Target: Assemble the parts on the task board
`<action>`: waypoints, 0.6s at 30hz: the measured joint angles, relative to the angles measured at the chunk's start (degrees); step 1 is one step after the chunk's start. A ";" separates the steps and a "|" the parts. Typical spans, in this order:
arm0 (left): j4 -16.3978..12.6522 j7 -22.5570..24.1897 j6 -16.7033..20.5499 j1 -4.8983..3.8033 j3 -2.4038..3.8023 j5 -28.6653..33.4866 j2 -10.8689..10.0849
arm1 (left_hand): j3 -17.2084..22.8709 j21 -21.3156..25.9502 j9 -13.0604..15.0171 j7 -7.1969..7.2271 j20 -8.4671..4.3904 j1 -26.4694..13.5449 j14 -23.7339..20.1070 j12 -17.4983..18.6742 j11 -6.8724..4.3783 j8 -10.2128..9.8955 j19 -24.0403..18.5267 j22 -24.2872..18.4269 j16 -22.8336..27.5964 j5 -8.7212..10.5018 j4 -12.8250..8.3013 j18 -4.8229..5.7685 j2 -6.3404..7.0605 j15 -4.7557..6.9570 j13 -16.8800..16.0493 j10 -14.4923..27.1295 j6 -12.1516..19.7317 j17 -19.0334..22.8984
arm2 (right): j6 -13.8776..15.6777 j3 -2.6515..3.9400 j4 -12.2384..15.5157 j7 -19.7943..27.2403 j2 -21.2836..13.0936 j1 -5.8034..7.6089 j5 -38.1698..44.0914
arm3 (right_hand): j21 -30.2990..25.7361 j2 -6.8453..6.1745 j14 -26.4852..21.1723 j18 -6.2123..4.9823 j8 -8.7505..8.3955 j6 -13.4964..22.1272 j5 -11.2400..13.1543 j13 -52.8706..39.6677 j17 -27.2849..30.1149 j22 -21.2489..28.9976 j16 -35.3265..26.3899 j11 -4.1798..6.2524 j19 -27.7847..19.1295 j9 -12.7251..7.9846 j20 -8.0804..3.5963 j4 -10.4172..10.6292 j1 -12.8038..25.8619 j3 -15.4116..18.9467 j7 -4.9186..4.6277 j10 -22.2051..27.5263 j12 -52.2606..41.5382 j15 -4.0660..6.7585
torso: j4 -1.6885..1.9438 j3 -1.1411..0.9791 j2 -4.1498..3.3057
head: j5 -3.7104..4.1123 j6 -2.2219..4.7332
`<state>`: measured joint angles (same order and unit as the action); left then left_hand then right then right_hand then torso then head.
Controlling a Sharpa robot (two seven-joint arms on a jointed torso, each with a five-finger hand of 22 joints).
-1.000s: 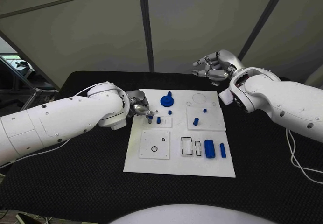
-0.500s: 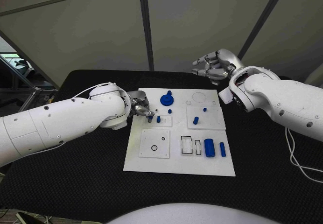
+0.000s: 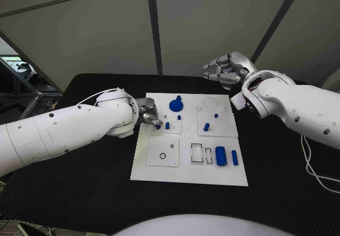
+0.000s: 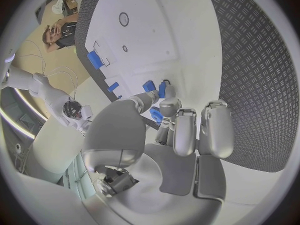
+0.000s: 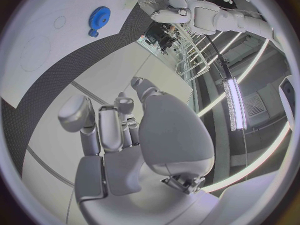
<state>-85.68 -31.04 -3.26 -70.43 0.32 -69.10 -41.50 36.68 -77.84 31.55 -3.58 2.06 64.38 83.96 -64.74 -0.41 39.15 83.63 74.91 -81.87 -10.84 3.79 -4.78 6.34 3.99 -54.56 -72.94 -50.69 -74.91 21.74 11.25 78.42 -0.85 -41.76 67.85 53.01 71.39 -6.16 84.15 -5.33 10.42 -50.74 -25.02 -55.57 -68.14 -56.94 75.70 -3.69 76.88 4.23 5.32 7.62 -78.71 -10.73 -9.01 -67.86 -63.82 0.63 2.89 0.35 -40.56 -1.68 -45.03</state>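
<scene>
No text, label, brand, number or sign can be read on anything in these views

Parts [image 3: 220,156] lie on the task board [image 3: 187,174], mid-table [image 3: 85,196].

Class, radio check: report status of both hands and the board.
Left hand pinching small blue part over task board. Right hand off board, holding nothing. Nothing in the way.

The left hand [image 3: 148,114] reaches low over the table, fingertips [image 4: 164,89] pinched together. The right hand [image 3: 227,69] hangs raised beyond the table's far edge, fingers curled, empty.
</scene>
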 measured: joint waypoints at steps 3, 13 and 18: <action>0.14 0.00 -0.09 0.06 0.05 -0.12 0.04 | 0.01 0.00 -0.15 0.00 0.00 -0.09 0.00 0.00 -0.01 0.01 0.00 0.00 0.00 -0.01 -0.01 0.00 0.09 0.00 0.00 -0.01 0.00 0.00 | -0.02 0.00 0.00 0.00 -0.04 0.00 0.00 | 0.00 0.00 0.00 0.00 0.00 0.00 0.00 0.03 0.01 0.00 0.00 0.00 0.00 0.00 0.00 0.06 0.00 -0.06 0.00 0.00 0.00 0.00 | 0.00 0.01 0.02 | -0.03 0.04; 0.27 0.10 -0.30 0.17 0.13 -0.80 0.08 | 0.19 -0.28 -0.24 0.00 0.00 -0.09 0.00 -0.43 -0.14 -0.02 0.00 0.00 0.00 0.00 0.12 0.00 0.08 0.00 -0.43 -0.27 0.00 0.00 | -0.12 0.00 0.04 -0.01 -0.01 -0.01 0.00 | 0.00 0.00 0.00 0.00 0.00 0.00 0.00 0.02 0.01 0.00 0.00 0.00 0.00 0.00 0.00 0.06 0.00 -0.06 0.00 0.00 0.00 0.00 | 0.00 -0.01 0.02 | -0.15 0.04; 0.09 0.11 -0.42 0.20 0.14 -1.10 0.01 | 0.24 -0.28 -0.15 0.00 0.00 -0.09 0.00 -0.53 -0.01 0.19 0.00 0.00 0.00 -0.01 0.07 0.00 0.08 0.00 -0.61 -0.40 0.00 0.00 | -0.30 0.00 0.04 -0.05 -0.01 -0.01 0.00 | 0.00 0.00 0.00 0.00 0.00 0.00 0.00 0.02 0.01 -0.01 0.00 0.00 0.00 0.00 0.00 0.06 0.00 -0.06 0.00 0.00 0.00 0.00 | 0.00 -0.01 0.01 | -0.16 0.00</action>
<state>-85.59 -30.94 -3.68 -70.23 0.47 -70.20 -41.48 36.93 -78.12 31.40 -3.58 2.06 64.29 83.96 -65.27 -0.42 39.34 83.63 74.91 -81.87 -10.84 3.86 -4.78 6.42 3.99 -55.17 -73.34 -50.69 -74.91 21.44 11.25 78.46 -0.90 -41.77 67.84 53.01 71.39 -6.16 84.15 -5.33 10.42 -50.74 -25.02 -55.55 -68.13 -56.94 75.70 -3.69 76.88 4.23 5.32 7.68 -78.71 -10.79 -9.01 -67.86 -63.82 0.63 2.89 0.34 -40.55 -1.84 -45.03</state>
